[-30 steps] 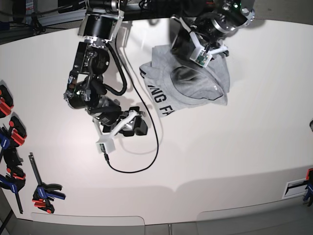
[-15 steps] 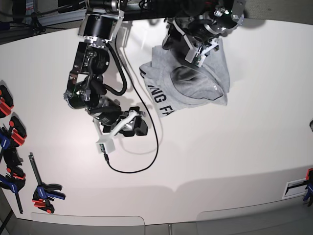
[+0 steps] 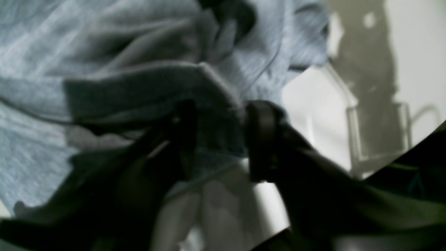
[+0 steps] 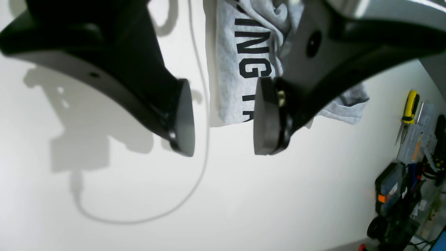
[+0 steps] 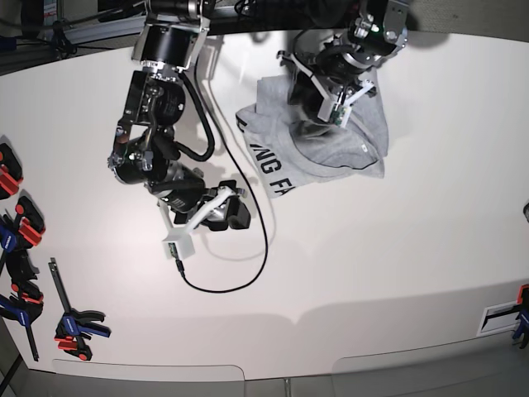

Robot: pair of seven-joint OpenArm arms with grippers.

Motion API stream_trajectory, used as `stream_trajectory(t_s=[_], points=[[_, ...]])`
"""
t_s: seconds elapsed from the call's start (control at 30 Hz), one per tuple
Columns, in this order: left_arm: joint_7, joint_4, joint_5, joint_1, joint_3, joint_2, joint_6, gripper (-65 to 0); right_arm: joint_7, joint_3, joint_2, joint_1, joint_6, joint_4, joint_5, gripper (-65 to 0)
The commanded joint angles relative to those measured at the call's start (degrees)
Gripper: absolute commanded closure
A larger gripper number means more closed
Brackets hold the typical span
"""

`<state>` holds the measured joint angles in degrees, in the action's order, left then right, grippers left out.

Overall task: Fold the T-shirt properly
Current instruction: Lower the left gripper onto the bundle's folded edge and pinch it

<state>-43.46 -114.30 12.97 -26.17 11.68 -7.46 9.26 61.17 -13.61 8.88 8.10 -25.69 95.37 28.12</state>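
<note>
The light grey T-shirt [image 5: 351, 157] lies crumpled at the table's far middle, with black lettering showing along its left edge. My left gripper [image 5: 320, 109] is down on its upper part. In the left wrist view the gripper [image 3: 223, 139] is open, with a raised fold of the T-shirt [image 3: 104, 52] between its black fingers [image 3: 261, 139]. My right gripper [image 5: 230, 212] hovers open and empty over bare table to the shirt's left. In the right wrist view the gripper [image 4: 223, 118] frames the lettered edge of the T-shirt [image 4: 244, 52] beyond it.
A black cable [image 5: 252, 273] loops over the white table [image 5: 372, 273] below the right gripper, and its shadow shows in the right wrist view [image 4: 195, 181]. Red and blue clamps [image 5: 74, 324] lie at the left edge. Hand tools [image 4: 411, 104] lie off to one side.
My left gripper has swung left and come down onto the upper part of the shirt. The right arm and the shirt's outline have not moved.
</note>
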Motion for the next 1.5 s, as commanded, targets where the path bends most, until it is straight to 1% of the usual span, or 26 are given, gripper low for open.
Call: stream_trajectory(t_s=[0.0, 0.07, 0.2, 0.3, 0.43, 0.7, 0.87, 1.2, 1.47], points=[[1.5, -0.8, 0.4, 0.2, 0.2, 0.1, 0.1, -10.1, -1.4, 0.2, 0.1, 1.3, -0.7, 1.1, 1.1, -26.3], [1.4, -0.8, 0.3, 0.2, 0.2, 0.1, 0.1, 0.0, -1.4, 0.2, 0.1, 1.3, -0.7, 1.1, 1.1, -26.3], [0.9, -0.9, -0.5, 0.2, 0.0, -0.4, 0.2, 0.0, -1.4, 0.2, 0.1, 1.3, -0.7, 1.1, 1.0, -26.3], [0.3, -0.9, -2.6, 0.2, 0.0, -1.2, 0.1, 0.0, -1.4, 0.2, 0.1, 1.3, -0.7, 1.1, 1.1, -26.3], [-1.5, -0.9, -2.5, 0.2, 0.0, -2.3, 0.1, 0.0, -1.4, 0.2, 0.1, 1.3, -0.7, 1.1, 1.1, -26.3], [-2.4, -3.6, -2.8, 0.1, 0.0, -2.3, 0.1, 0.0, -1.4, 0.2, 0.1, 1.3, -0.7, 1.1, 1.0, -26.3], [-3.8, -4.7, -6.1, 0.1, 0.0, -2.3, 0.1, 0.0, -1.4, 0.2, 0.1, 1.3, -0.7, 1.1, 1.1, -26.3], [-5.0, -5.0, -6.1, -0.5, 0.0, -2.3, 0.1, 0.0, -1.4, 0.2, 0.1, 1.3, -0.7, 1.1, 1.0, -26.3], [-6.0, -8.9, -6.8, -1.2, 0.0, -2.3, 0.1, 0.0, -1.4, 0.2, 0.1, 1.3, -0.7, 1.1, 1.0, -26.3]])
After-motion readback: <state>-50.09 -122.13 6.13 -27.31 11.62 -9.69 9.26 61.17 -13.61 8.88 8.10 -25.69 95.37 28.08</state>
